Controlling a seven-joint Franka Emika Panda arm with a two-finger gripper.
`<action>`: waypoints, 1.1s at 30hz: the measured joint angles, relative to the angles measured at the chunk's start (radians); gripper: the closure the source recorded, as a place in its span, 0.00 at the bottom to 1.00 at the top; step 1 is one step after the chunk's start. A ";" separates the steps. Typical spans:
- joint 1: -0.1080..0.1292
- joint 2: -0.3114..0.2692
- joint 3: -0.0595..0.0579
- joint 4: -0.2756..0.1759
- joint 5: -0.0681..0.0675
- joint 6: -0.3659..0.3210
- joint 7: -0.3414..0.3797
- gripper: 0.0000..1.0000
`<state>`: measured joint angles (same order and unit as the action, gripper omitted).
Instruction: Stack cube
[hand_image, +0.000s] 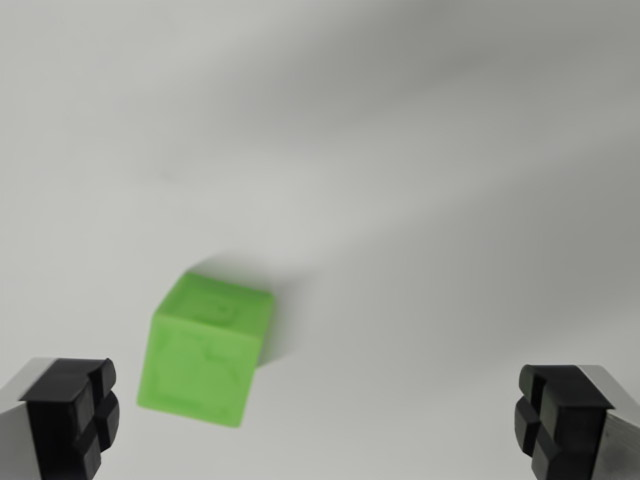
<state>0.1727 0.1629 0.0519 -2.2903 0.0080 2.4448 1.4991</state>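
A plain white counter (420, 150) fills my wrist view. On it sits one green cube (208, 350), turned corner-on, toward the wrist view's lower left, with a soft shadow behind it. My end effector (318, 420) is spread wide and holds nothing; its black pads (72, 415) show at both bottom corners, the cube just inside the left one.
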 joint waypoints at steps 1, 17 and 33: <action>0.006 0.003 0.001 -0.004 -0.001 0.008 0.015 0.00; 0.101 0.071 0.004 -0.044 -0.017 0.119 0.243 0.00; 0.204 0.166 0.000 -0.054 -0.035 0.226 0.462 0.00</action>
<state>0.3770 0.3292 0.0515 -2.3444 -0.0273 2.6704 1.9614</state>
